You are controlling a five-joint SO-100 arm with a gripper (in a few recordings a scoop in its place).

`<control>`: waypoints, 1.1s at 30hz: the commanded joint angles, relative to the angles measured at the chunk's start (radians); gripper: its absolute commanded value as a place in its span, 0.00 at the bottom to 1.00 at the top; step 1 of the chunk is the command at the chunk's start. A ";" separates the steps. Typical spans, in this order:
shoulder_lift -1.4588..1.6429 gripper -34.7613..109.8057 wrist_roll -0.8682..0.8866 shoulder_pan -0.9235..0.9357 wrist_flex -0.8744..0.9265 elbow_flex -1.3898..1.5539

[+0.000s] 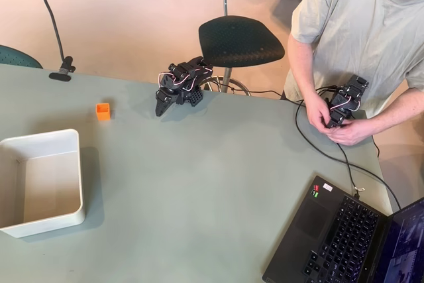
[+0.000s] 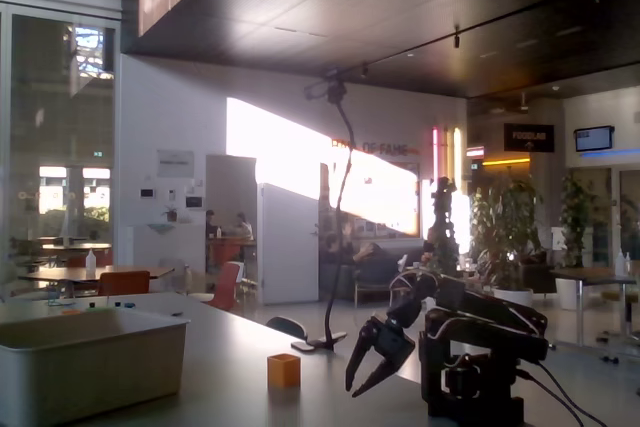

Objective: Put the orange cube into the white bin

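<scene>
The orange cube (image 1: 103,111) sits in the upper left part of the overhead view, on the grey-green tabletop. It is small and bright orange, and its top face looks hollow, with a darker recess inside a thin rim. In the fixed view the cube (image 2: 284,370) stands flat near the bottom centre, its near faces in shadow.

The white bin (image 1: 74,175) lies at the left edge of the overhead view, below the cube and well apart from it. It is a shallow rectangular tray with rounded corners and a thick rim, apparently empty. In the fixed view the bin (image 2: 95,362) fills the lower left corner, looking grey in the dim light.
</scene>
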 commanded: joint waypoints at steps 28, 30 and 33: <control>-1.127 0.26 0.006 0.192 -0.057 -1.397; -1.293 0.26 0.008 0.273 -0.029 -1.509; -1.517 0.26 0.009 0.364 0.026 -1.629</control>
